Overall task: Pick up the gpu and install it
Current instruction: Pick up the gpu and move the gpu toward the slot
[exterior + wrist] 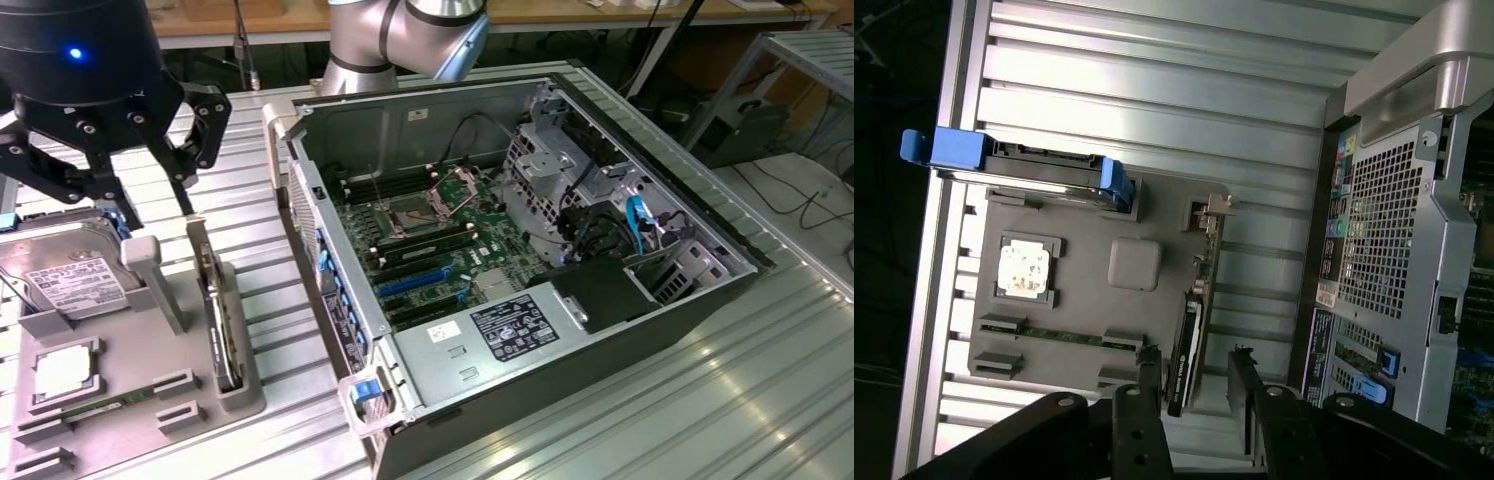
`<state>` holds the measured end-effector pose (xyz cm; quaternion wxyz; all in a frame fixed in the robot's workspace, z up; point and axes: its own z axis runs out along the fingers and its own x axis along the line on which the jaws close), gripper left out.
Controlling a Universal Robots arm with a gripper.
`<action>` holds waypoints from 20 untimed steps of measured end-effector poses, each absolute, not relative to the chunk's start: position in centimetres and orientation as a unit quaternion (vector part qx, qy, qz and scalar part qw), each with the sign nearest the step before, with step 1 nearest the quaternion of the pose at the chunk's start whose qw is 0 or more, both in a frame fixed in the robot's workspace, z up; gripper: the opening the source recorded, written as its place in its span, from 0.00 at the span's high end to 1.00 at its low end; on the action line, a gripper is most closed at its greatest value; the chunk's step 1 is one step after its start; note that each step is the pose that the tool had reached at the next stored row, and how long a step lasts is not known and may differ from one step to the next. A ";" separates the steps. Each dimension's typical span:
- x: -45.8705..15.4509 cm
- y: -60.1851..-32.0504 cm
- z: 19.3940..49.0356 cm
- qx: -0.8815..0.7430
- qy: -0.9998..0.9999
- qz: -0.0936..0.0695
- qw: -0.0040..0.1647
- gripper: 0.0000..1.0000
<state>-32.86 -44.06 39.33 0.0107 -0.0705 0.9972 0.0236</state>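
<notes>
In the exterior view, the hand [154, 212] hung open at ten o'clock above a grey holder [140, 375] on the desk [667, 410]. The gpu [218, 300] stood on edge in the holder at eight o'clock. In the wrist view, the hand [1192, 352] straddled the gpu [1199, 290], with its fingers [1148, 372] apart on either side.

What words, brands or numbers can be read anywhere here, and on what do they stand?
No text here can be read.
White label on the hard drive: print too blurred.
Black label on the power supply: white print too small.
Stickers on the rear of the case: too small.
</notes>
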 end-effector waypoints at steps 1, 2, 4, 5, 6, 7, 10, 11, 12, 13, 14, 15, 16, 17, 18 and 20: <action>-32.9 -44.1 39.3 -0.071 0.997 0.024 0.011 0.58; -32.9 -44.3 39.3 -0.070 0.997 0.023 0.011 0.58; -32.9 -44.6 39.3 -0.069 0.997 0.023 0.011 0.58; -32.9 -44.6 39.2 -0.066 0.997 0.023 0.011 0.58; -32.9 -44.6 39.1 -0.062 0.998 0.023 0.011 0.58; -32.9 -44.6 39.1 -0.057 0.998 0.023 0.011 0.58; -32.9 -44.6 38.8 -0.050 0.998 0.023 0.011 0.58; -32.9 -44.6 38.8 -0.050 0.998 0.023 0.011 0.58; -32.9 -44.6 38.8 -0.050 0.998 0.023 0.011 0.58; -32.9 -44.6 38.7 -0.050 0.998 0.023 0.011 0.58; -32.9 -44.6 38.7 -0.050 0.998 0.023 0.011 0.58; -32.9 -44.6 38.6 -0.050 0.998 0.023 0.011 0.58; -32.9 -44.6 38.6 -0.050 0.998 0.023 0.011 0.58; -32.9 -44.6 38.5 -0.050 0.998 0.023 0.011 0.58; -32.9 -44.6 38.5 -0.050 0.998 0.023 0.011 0.58; -32.9 -44.6 38.4 -0.050 0.998 0.023 0.011 0.58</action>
